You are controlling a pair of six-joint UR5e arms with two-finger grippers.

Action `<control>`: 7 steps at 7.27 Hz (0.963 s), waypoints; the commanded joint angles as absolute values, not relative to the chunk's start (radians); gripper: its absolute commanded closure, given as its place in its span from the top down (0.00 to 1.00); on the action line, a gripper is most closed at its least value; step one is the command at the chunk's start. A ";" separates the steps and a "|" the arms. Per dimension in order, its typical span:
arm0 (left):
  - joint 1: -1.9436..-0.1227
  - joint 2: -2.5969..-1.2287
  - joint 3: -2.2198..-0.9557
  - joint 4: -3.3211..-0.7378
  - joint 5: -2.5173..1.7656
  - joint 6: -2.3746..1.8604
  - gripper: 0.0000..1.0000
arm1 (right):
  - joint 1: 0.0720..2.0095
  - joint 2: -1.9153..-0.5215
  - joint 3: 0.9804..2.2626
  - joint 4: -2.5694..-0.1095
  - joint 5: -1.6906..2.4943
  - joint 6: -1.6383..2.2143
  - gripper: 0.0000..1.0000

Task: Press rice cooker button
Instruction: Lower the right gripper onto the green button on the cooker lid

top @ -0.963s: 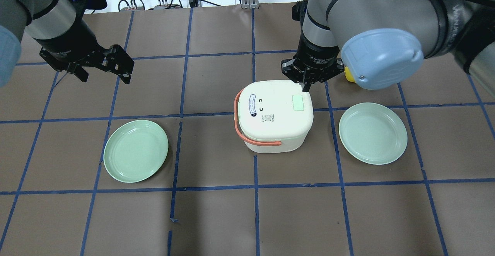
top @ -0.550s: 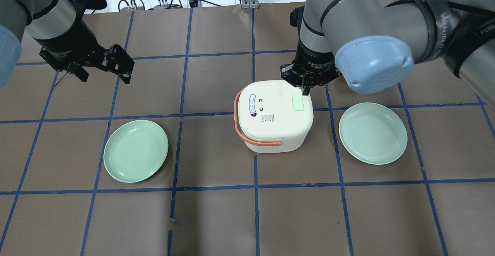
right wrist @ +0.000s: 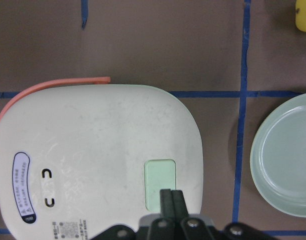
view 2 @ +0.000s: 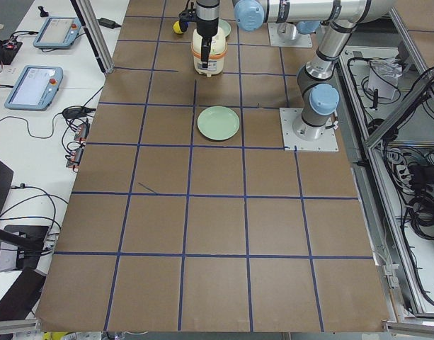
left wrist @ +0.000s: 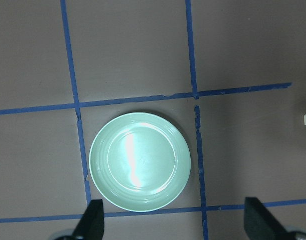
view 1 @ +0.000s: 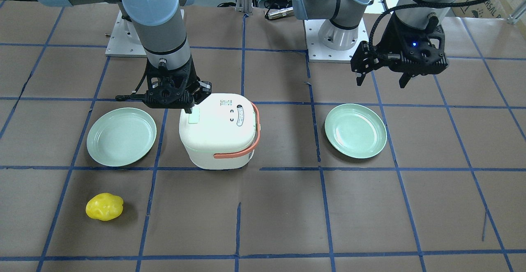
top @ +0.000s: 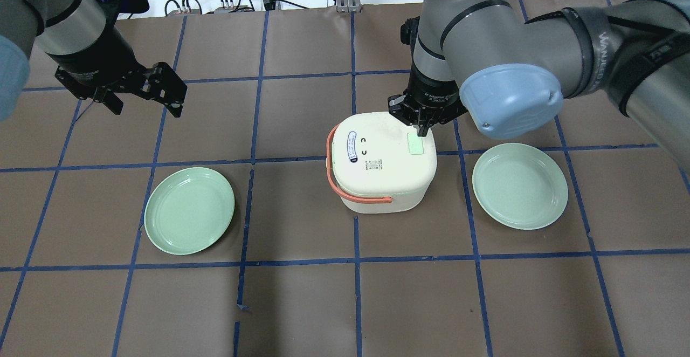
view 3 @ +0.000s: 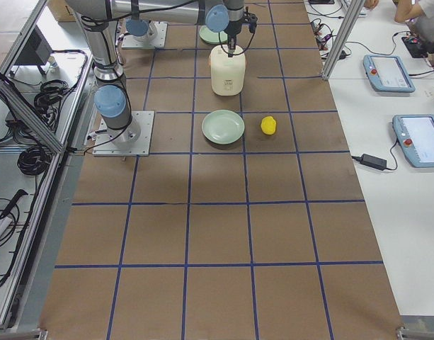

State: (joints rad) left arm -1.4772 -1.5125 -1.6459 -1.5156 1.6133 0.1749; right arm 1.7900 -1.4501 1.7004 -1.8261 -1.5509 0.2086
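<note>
A cream rice cooker (top: 377, 173) with an orange handle stands mid-table. Its pale green button (top: 416, 143) is on the lid's right side. My right gripper (top: 422, 129) is shut with nothing in it, fingers pointing down over the button's far edge. The right wrist view shows the shut fingertips (right wrist: 171, 194) over the button (right wrist: 158, 177); whether they touch it I cannot tell. The front view shows the right gripper (view 1: 189, 109) at the button (view 1: 194, 118). My left gripper (top: 145, 108) is open and empty, high at the far left.
One green plate (top: 189, 210) lies left of the cooker and another (top: 519, 185) lies right of it. A yellow lumpy object (view 1: 104, 206) lies beyond the right plate. The left wrist view looks down on the left plate (left wrist: 140, 161).
My right gripper has moved a little lower, over the green button's edge. The left arm has not moved.
</note>
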 commanded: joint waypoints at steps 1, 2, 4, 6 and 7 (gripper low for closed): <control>-1.477 -1.513 -1.646 -1.516 1.614 0.175 1.00 | 1.790 -1.447 1.735 -1.874 -1.546 0.213 0.03; -1.477 -1.513 -1.646 -1.516 1.612 0.175 1.00 | 1.793 -1.445 1.732 -1.881 -1.543 0.215 0.03; -1.477 -1.513 -1.646 -1.516 1.614 0.175 1.00 | 1.790 -1.425 1.730 -1.933 -1.542 0.216 0.03; -1.477 -1.513 -1.646 -1.516 1.614 0.175 1.00 | 1.790 -1.424 1.730 -1.930 -1.552 0.210 0.03; -1.477 -1.513 -1.646 -1.516 1.614 0.175 1.00 | 1.790 -1.424 1.732 -1.928 -1.551 0.212 0.03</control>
